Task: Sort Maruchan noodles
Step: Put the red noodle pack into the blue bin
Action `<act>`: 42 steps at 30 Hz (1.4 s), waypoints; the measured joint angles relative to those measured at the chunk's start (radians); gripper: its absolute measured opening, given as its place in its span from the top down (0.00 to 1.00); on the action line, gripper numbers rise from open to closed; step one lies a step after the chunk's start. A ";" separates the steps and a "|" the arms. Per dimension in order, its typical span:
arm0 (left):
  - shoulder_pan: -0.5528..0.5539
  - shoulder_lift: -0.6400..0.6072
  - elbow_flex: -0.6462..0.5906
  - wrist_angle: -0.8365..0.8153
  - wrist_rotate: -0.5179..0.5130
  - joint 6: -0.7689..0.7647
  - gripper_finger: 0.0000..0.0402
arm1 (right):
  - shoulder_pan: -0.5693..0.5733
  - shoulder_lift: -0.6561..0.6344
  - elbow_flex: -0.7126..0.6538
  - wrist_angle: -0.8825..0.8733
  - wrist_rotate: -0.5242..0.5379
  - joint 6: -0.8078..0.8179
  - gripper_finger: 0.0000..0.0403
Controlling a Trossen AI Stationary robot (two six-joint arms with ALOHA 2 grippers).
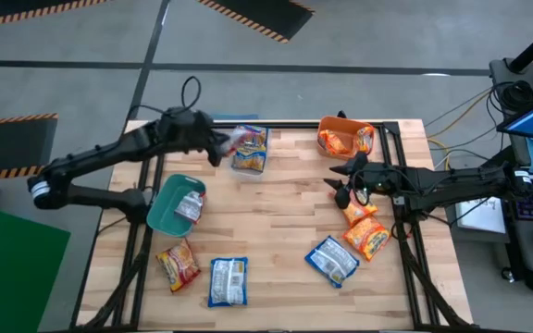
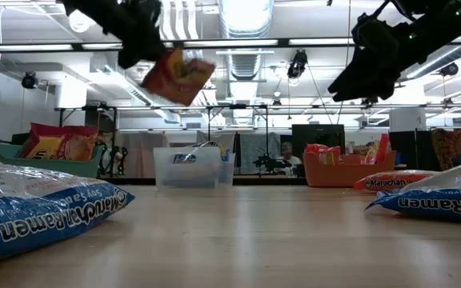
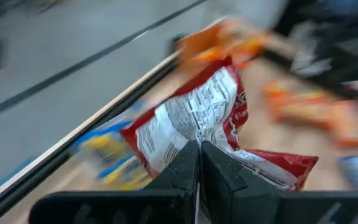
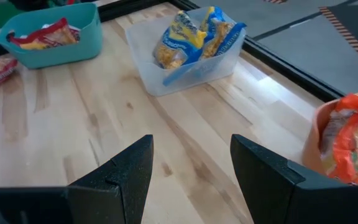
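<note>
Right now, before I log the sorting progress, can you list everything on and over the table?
light wooden table: one, under everything
clear plastic bin: one, far edge, holds blue-and-yellow packets
orange plastic bin: one, far right, holds orange packets
teal plastic bin: one, left, holds a red-and-white packet
blue flat plastic ramen packets: two, loose, near edge
orange-red flat plastic ramen packets: three, loose, one left, two right
red-and-white plastic ramen packet: one, held in the air by the clear bin
left end effector: shut on that packet
right end effector: open, empty, right of centre
</note>
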 joint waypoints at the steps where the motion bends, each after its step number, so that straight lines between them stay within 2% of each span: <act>1: -0.027 -0.007 -0.009 0.042 0.018 0.000 1.00 | 0.000 0.000 0.000 0.003 -0.009 -0.003 0.50; 3: -0.080 -0.012 -0.032 0.129 0.045 -0.003 1.00 | 0.000 0.000 0.000 0.018 -0.026 -0.015 0.50; 7: -0.171 -0.003 -0.073 0.272 0.069 -0.034 1.00 | 0.000 0.000 -0.010 0.116 -0.135 -0.079 0.50; 10: -0.214 0.018 -0.093 0.335 0.069 -0.069 1.00 | 0.002 0.003 -0.021 0.221 -0.204 -0.133 0.50; 12: -0.237 0.033 -0.104 0.362 0.069 -0.073 1.00 | 0.005 0.008 -0.021 0.244 -0.215 -0.156 0.50; 20: -0.319 0.128 -0.112 0.264 0.068 -0.068 1.00 | 0.005 0.072 -0.022 0.251 -0.215 -0.113 0.50; 26: -0.391 0.265 -0.113 0.252 0.067 -0.066 1.00 | 0.005 0.198 -0.022 0.274 -0.215 0.134 0.50; 32: -0.408 0.375 -0.113 0.195 0.037 -0.090 1.00 | -0.014 0.350 -0.020 0.436 -0.218 0.330 0.50; 42: -0.408 0.447 -0.113 0.027 -0.064 -0.145 1.00 | -0.094 0.599 0.131 0.451 -0.219 0.348 0.50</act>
